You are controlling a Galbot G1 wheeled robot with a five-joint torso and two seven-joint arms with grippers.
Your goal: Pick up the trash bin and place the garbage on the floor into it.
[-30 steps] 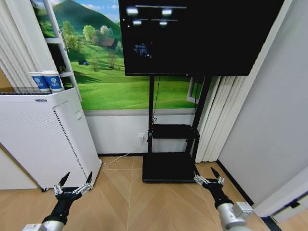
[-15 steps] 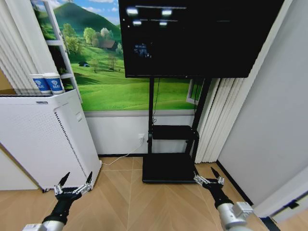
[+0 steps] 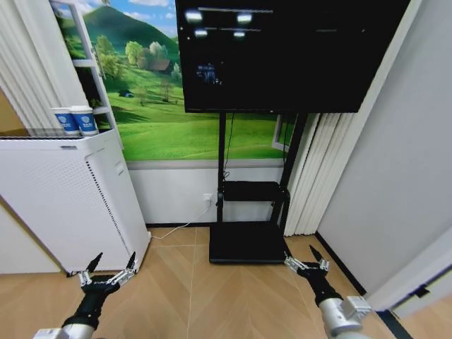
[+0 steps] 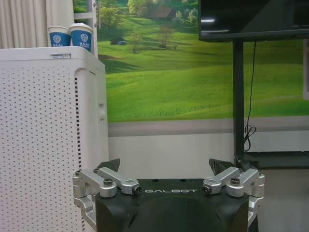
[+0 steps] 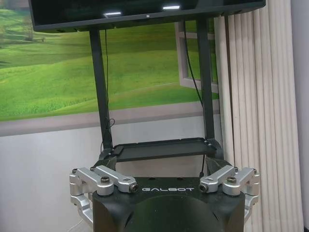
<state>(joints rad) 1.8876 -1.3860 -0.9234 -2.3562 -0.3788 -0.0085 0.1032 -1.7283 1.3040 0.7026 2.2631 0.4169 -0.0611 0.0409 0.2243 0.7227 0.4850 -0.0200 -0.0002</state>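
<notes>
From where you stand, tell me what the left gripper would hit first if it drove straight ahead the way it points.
Most likely the back wall: the left gripper, open, points between the white perforated appliance and the stand. Depth is unclear, so it may slip past to the wall behind.

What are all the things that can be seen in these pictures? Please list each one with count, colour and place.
Screen: one, black, on a black stand against the back wall.
Landscape mural: one, green hills and blue sky, on the back wall behind the screen.
Perforated appliance: one, white, standing on the floor at the left.
Paper cups: two, blue and white, on top of the appliance.
Cable: one, white, along the floor from the wall socket.
Curtain: one, white, right of the stand.
Floor: light wood, herringbone.
Left gripper: one, silver and black, open, low at the left.
Right gripper: one, silver and black, open, low at the right.
</notes>
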